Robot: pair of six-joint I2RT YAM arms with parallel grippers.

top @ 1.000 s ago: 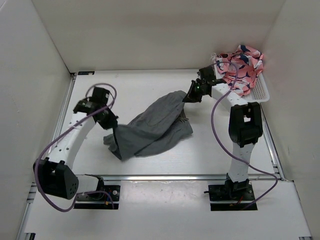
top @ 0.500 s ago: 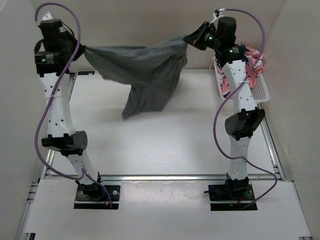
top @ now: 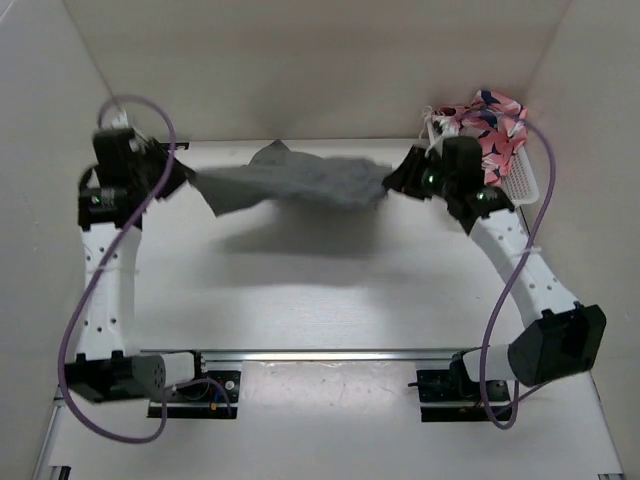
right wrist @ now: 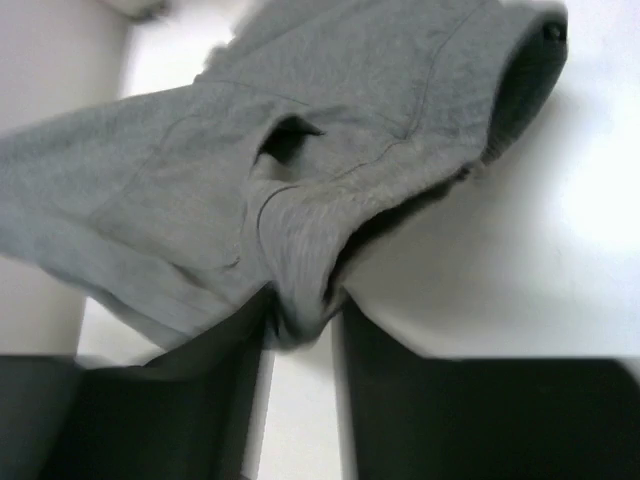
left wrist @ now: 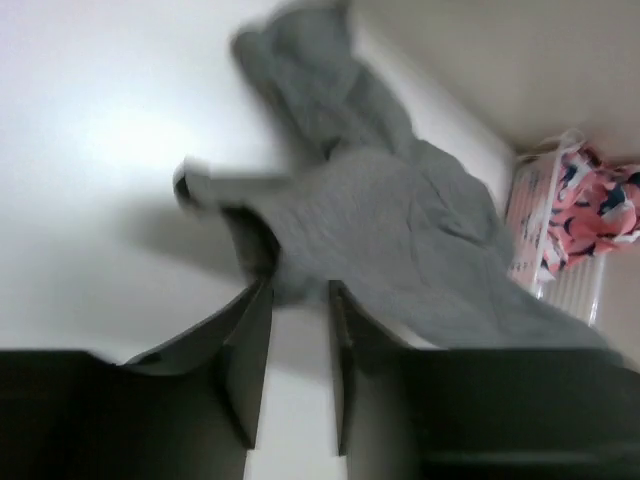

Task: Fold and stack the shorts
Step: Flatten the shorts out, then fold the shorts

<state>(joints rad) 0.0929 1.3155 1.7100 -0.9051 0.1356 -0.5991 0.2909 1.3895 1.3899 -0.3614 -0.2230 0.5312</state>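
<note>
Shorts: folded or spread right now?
Spread, not folded: the shorts hang stretched in the air between the left gripper and right gripper, casting a shadow on the table.

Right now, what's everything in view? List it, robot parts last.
shorts: one, dark grey, off the table, stretched between both end effectors.
pink cloth: one heap, pink with dark and white print, in the basket; number of pieces unclear.
basket: one, white, far right corner.
table: one, white, under the shorts.
walls: white, at the left, back and right.
arms: two, white with black joints, bases at the near edge; left arm, right arm.
end effectors: two, black; left end effector shut on the shorts' left end, right end effector opening at their right end.
</note>
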